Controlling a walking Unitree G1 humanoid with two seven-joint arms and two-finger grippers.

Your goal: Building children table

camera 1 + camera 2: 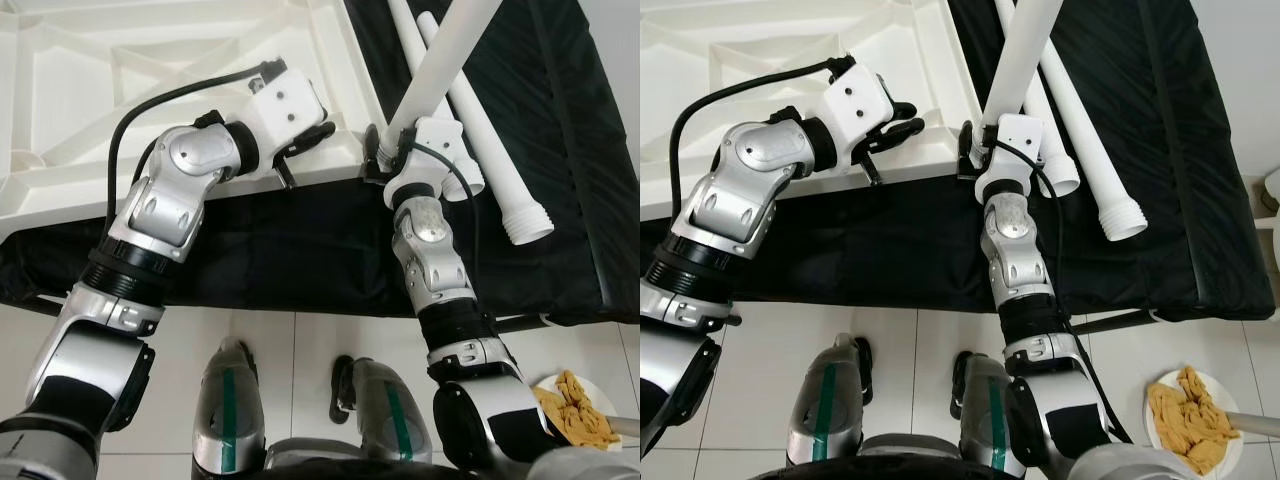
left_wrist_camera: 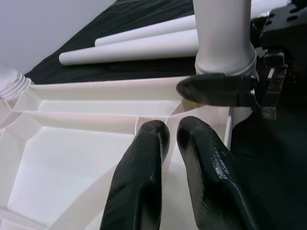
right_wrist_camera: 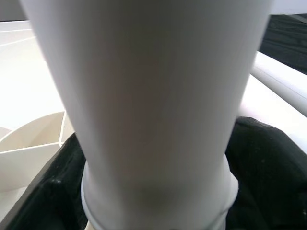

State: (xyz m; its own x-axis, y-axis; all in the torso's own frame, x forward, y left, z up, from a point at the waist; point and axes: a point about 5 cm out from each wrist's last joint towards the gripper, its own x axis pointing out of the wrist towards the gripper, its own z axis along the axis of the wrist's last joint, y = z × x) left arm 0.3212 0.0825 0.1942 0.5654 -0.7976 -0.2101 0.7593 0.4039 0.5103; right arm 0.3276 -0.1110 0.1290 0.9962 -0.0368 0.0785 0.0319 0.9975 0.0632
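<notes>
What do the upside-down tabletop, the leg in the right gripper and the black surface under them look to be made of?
Tabletop: likely moulded white plastic, matt, given the ribbed underside. Leg: smooth white plastic tube, it seems, with a moulded collar at its base; the right gripper is shut on it. Black surface: looks like woven fabric, creased and faintly shiny.

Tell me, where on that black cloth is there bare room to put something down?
The black cloth is bare between the white tabletop and its near edge, and again right of the loose legs. It is crowded at the tabletop's corner, where the right pincer meets the upright leg.
</notes>
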